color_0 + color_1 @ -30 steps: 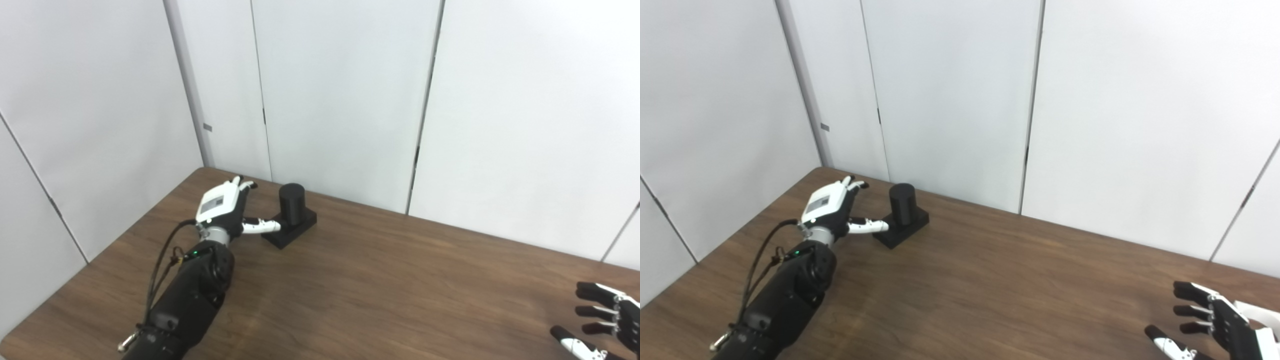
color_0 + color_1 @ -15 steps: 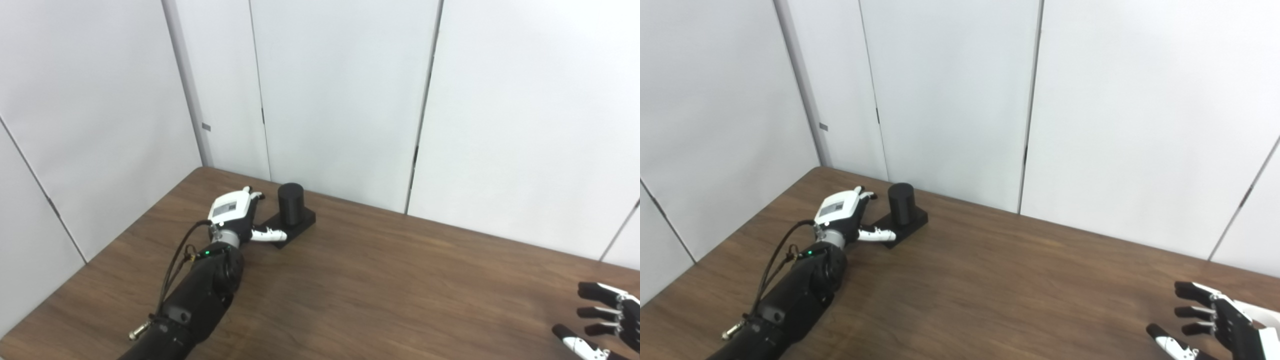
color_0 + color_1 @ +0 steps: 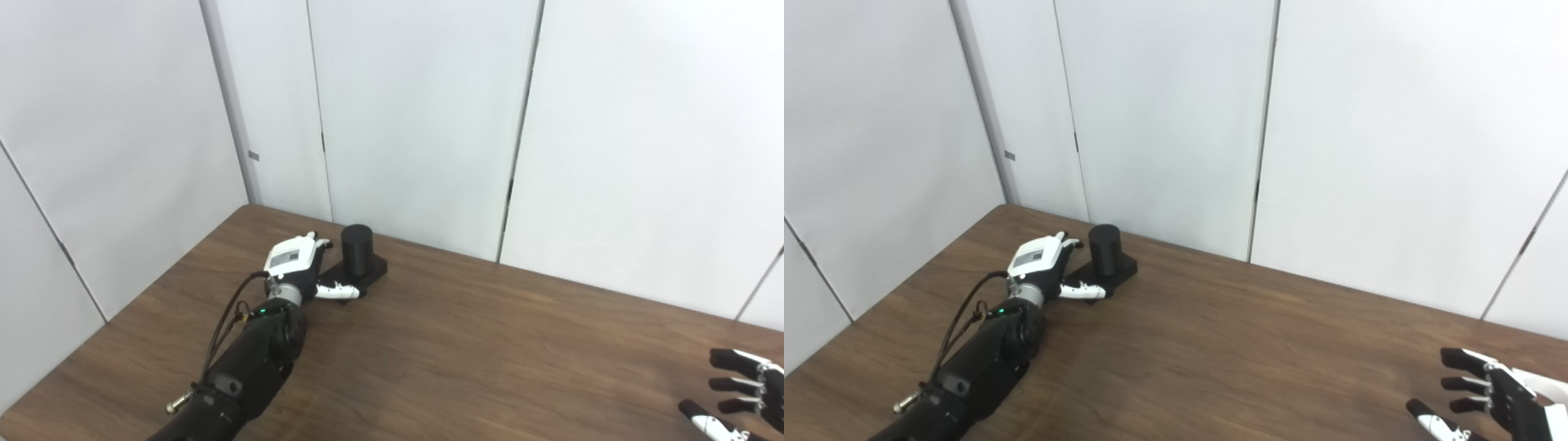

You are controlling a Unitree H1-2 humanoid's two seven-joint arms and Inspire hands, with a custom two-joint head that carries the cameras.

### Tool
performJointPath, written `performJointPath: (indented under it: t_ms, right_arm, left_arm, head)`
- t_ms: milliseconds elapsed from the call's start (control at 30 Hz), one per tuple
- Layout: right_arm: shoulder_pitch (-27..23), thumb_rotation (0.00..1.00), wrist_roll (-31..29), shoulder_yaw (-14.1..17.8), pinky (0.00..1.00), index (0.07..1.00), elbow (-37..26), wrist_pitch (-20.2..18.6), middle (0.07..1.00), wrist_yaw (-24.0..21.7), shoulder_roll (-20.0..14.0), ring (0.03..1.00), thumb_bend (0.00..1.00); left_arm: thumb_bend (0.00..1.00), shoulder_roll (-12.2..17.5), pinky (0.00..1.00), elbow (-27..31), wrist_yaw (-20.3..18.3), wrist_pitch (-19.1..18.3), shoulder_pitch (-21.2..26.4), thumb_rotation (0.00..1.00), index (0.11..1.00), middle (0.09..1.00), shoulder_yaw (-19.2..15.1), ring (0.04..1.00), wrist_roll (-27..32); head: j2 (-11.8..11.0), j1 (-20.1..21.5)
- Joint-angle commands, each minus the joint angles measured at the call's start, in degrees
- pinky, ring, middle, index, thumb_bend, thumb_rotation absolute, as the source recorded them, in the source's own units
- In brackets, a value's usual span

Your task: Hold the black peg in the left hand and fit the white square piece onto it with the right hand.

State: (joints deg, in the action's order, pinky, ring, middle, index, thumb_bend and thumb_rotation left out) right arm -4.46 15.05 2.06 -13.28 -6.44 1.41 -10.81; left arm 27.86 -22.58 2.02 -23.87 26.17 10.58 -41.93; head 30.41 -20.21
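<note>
The black peg (image 3: 357, 247) is a short upright cylinder on a flat black square base (image 3: 374, 269), standing on the table near the back wall. My left hand (image 3: 295, 264) is open at the base's left side. Its fingers reach past the base's left edge, and its thumb (image 3: 334, 291) lies along the base's front corner. It also shows in the right eye view (image 3: 1037, 261). My right hand (image 3: 1488, 397) is open and empty, fingers spread, low at the bottom right corner. A white shape (image 3: 1547, 387) shows just behind it, mostly hidden.
The brown wooden table (image 3: 465, 343) fills the lower half of the view. White wall panels (image 3: 416, 122) close it off at the back and left, right behind the peg. A black cable (image 3: 223, 318) loops off my left forearm.
My left hand has moved right and lower, from beside the base to against it, with the thumb now on the base's front corner. My right hand has sunk slightly. The peg has not moved.
</note>
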Motion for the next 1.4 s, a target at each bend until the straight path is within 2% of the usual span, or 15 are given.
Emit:
performJointPath:
  t_ms: [0,433,533,733,1167,1267,1300,1367]
  right_arm:
    - [-1.4,0.0,-0.3,0.5,0.51,0.669,-0.6,2.4,0.711,0.3,-0.7,0.634,0.49]
    - [-1.0,0.0,-0.1,0.8,0.5,0.65,-2.2,0.9,0.7,0.0,-0.6,0.629,0.49]
    - [-0.9,0.0,0.0,0.7,0.5,0.645,-1.8,1.9,0.693,0.1,-1.0,0.62,0.5]
    - [-0.6,0.0,0.4,0.8,0.5,0.644,-2.3,1.2,0.692,0.0,-1.0,0.63,0.5]
    - [-0.4,0.0,0.1,1.0,0.5,0.641,-3.1,-0.2,0.696,-0.3,-0.7,0.631,0.49]
    - [-0.4,0.0,-0.1,1.1,0.49,0.637,-2.9,0.3,0.691,-0.1,-0.6,0.62,0.5]
    - [-0.5,0.07,-0.1,1.1,0.48,0.551,-2.9,0.3,0.68,-0.1,-0.7,0.611,0.5]
    - [-0.4,0.1,0.0,1.1,0.47,0.507,-3.2,-0.1,0.677,-0.2,-0.7,0.611,0.5]
  left_arm:
    - [1.0,1.0,0.85,-0.4,1.6,0.5,3.1,0.61,0.875,1.0,0.1,0.995,-0.7]
    - [1.0,0.4,0.82,-3.2,3.2,0.2,3.7,0.57,0.852,1.0,1.6,0.988,-1.0]
    - [1.0,0.5,0.82,-4.4,3.6,0.1,4.3,0.57,0.85,1.0,2.2,0.987,-1.4]
    - [1.0,0.5,0.83,-5.1,4.4,0.2,4.4,0.55,0.84,1.0,2.2,0.986,-0.9]
    - [1.0,0.4,0.8,-7.1,3.5,-0.4,4.7,0.53,0.818,0.988,2.2,0.975,0.5]
    - [0.94,0.9,0.82,-7.2,1.4,0.2,4.7,0.52,0.727,0.969,3.1,0.979,0.7]
    - [0.9,1.0,0.83,-7.1,0.7,0.9,4.6,0.5,0.672,0.955,3.3,0.979,1.1]
    - [0.82,1.5,0.84,-6.7,-1.0,2.6,4.3,0.43,0.607,0.928,3.8,0.971,2.0]
  head:
    - [0.3,0.1]
    - [1.0,0.4]
    - [1.2,0.3]
    - [1.5,0.5]
    - [2.3,0.8]
    - [2.4,0.8]
    - [2.5,0.8]
    - [2.6,0.8]
